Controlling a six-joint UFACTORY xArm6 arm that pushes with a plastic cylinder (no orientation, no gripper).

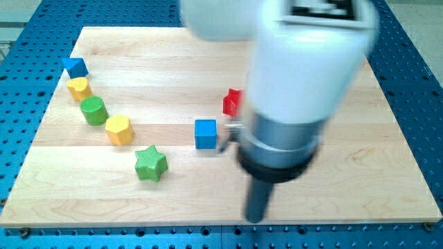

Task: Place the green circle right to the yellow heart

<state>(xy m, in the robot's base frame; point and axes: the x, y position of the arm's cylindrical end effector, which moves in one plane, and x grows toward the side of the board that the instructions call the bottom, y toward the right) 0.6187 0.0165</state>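
The green circle (92,110) stands at the view's left, just below and right of the yellow heart (79,88) and close to it. My tip (255,219) is near the view's bottom, right of centre, far to the right of both blocks. It touches no block. The big white and grey arm body above the rod is blurred and hides the board behind it.
A blue triangle (75,67) sits above the heart. A yellow hexagon (119,129) lies below right of the green circle, then a green star (151,163). A blue cube (205,133) and a partly hidden red block (232,102) stand mid-board. The wooden board (138,55) rests on a blue perforated table (422,104).
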